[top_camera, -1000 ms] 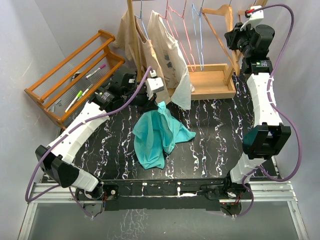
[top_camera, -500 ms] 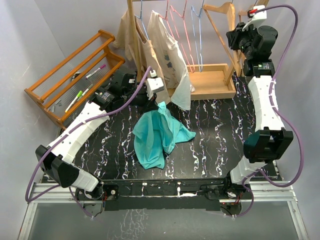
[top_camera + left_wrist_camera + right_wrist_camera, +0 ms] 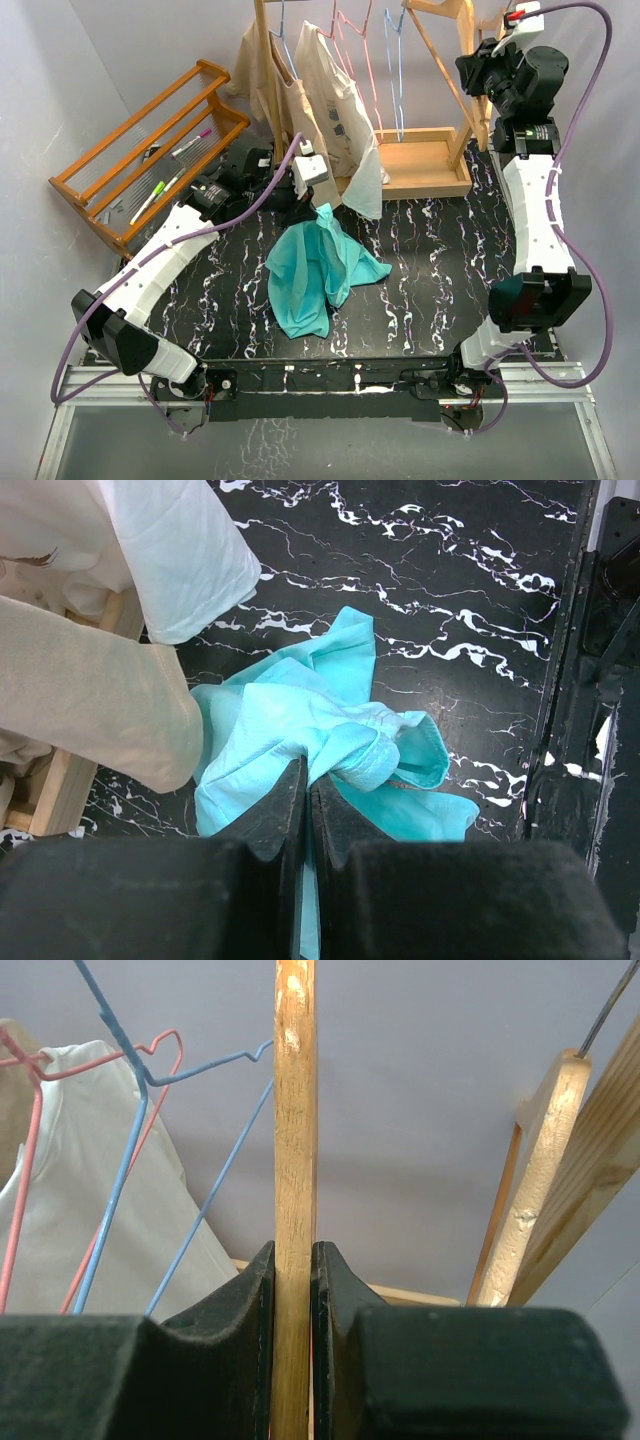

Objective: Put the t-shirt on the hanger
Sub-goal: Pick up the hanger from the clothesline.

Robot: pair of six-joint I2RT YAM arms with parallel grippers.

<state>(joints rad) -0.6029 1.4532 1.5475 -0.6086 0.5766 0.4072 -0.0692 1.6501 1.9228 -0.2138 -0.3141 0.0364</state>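
Jaws of right gripper (image 3: pixel 293 1256) squeeze the wooden hanger (image 3: pixel 294 1090), far right corner; left gripper (image 3: pixel 306 782) pinches the t-shirt (image 3: pixel 300 715); best lift slowly.

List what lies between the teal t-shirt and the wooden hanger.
Top view: between the t-shirt and the hanger lie bare marbled table, the hem of a hanging cream shirt, then the rack's wooden base and wire hangers.
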